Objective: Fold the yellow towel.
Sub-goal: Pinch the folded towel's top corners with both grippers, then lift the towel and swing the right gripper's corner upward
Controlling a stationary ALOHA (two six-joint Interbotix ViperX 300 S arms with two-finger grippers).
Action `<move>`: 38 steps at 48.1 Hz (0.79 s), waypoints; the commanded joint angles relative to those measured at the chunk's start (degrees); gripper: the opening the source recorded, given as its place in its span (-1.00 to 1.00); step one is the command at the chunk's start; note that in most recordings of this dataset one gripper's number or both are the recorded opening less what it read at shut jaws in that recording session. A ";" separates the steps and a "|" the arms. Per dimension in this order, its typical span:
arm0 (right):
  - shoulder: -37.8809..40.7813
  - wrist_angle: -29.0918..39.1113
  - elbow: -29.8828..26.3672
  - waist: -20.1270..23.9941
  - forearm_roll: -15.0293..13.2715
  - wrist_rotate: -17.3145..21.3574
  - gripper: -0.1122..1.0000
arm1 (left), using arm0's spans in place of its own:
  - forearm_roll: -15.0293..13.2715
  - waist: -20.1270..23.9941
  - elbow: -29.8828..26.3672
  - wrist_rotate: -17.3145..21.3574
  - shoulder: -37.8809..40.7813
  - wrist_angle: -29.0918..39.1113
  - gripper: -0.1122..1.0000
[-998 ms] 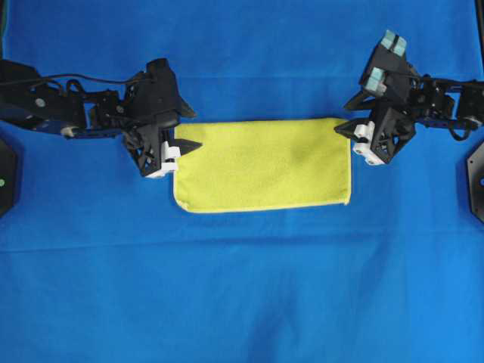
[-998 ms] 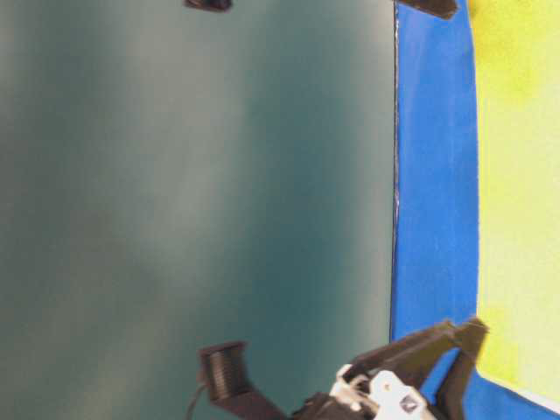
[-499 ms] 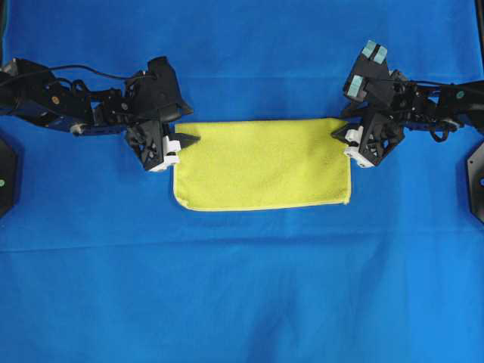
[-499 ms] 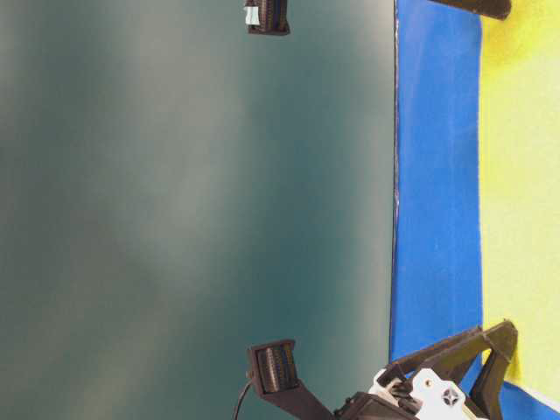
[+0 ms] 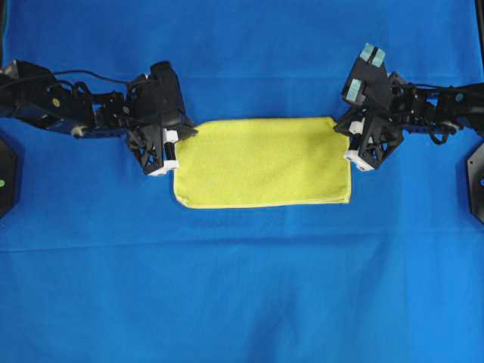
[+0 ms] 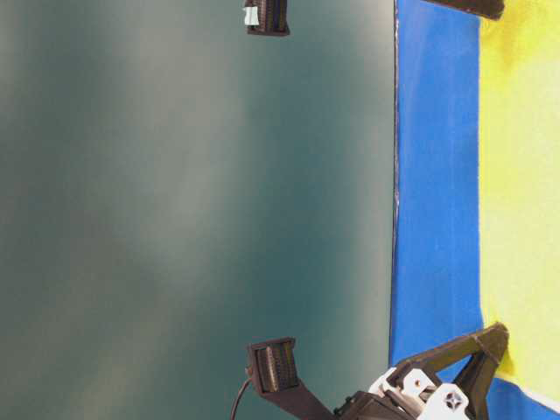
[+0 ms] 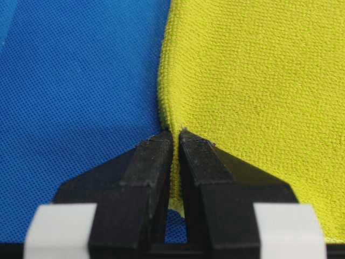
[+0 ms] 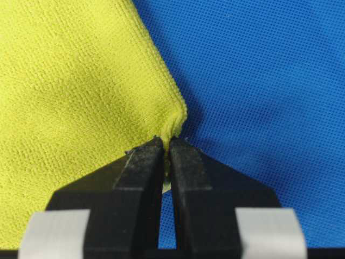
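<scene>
Both my end effectors, left [image 7: 175, 141] and right [image 8: 166, 147], have now pinched the half-folded yellow towel's [image 5: 261, 162] far corners; second fold remains.

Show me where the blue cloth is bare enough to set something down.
Bare: the wide blue cloth below the towel, and the strip above it. Crowded: the towel's ends, where the left hand and right hand pinch its upper corners.

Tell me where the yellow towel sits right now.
In the overhead view the yellow towel lies on the blue cloth, slightly above centre, between the left gripper and the right gripper, each shut on an upper corner.
</scene>
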 commanded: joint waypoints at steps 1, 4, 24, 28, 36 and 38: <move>-1.76 -0.09 -0.35 -0.09 -0.09 -0.09 -0.74 | -0.09 0.35 -0.53 0.18 -0.70 1.05 -0.75; -2.81 0.09 -0.44 -0.18 -0.09 0.26 -0.74 | -0.09 0.35 -1.05 0.09 -1.23 2.37 -0.75; -19.51 10.28 -2.72 0.35 0.00 0.62 -0.74 | -0.09 -3.78 -5.36 -0.70 -17.93 18.54 -0.75; -23.20 11.25 -2.90 0.70 0.00 0.62 -0.74 | -0.09 -4.66 -5.36 -0.70 -21.09 19.86 -0.75; -29.62 12.22 -2.99 1.49 0.09 0.79 -0.74 | -0.09 -5.01 -4.57 -0.79 -26.02 21.71 -0.75; -30.76 11.95 -2.72 1.58 0.09 0.88 -0.74 | -0.09 -5.01 -4.39 -0.70 -27.07 22.06 -0.75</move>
